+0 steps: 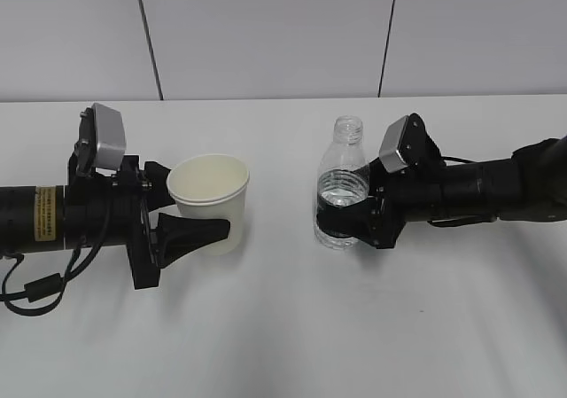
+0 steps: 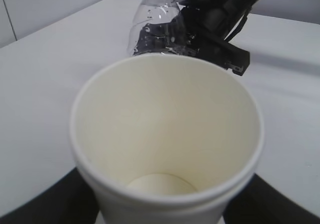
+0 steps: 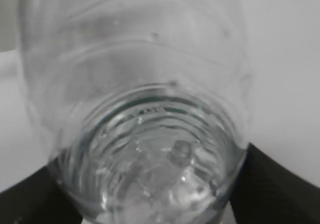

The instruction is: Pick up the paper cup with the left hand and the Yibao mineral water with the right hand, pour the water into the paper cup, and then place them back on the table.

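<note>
Pale grey panelled wall [image 1: 266, 35], 2 dark seams; soft, possibly overhead, light.

Behind the far edge of the scene stands a wall [image 1: 266, 35] of pale grey panels. Two thin dark seams divide it: the left seam [image 1: 147, 35] slants slightly, running down toward the right, and the right seam [image 1: 388, 35] leans the other way. In the left wrist view the same pale panelling [image 2: 55, 4] shows at the far left.
</note>
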`<state>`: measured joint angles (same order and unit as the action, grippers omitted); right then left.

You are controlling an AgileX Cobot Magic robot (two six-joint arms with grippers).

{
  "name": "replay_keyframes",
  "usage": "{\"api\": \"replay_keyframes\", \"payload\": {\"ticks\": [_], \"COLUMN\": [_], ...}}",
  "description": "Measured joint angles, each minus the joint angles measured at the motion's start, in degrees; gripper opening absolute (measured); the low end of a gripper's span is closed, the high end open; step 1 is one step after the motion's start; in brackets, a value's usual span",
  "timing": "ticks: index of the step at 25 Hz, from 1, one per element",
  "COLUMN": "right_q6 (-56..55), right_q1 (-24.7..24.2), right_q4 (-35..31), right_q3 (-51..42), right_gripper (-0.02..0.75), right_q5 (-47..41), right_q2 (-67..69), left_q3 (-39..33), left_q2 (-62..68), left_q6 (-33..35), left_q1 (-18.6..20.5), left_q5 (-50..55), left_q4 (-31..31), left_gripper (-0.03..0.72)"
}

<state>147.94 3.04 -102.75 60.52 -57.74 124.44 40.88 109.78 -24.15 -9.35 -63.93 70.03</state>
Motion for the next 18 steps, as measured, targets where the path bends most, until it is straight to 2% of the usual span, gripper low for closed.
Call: {"api": "replay_keyframes", "payload": {"ticks": [9, 18], "right_q6": [0.0, 0.13], "right_q1": [0.0, 0.0], "right_q4": [0.0, -0.09], "right_q3": [0.0, 0.0], "right_gripper": [0.572, 0.454], "right_q5": [-0.23, -0.6], "right_q2": [0.0, 0.0], "left_q3": [0.0, 0.0], "left_q2": [0.0, 0.0], "left_q6": [0.0, 0.0], "left_q1": [0.0, 0.0], "left_q5": [0.0, -0.06], "left_q4": [0.0, 0.0], "left_gripper": [0.429, 0.429]}}
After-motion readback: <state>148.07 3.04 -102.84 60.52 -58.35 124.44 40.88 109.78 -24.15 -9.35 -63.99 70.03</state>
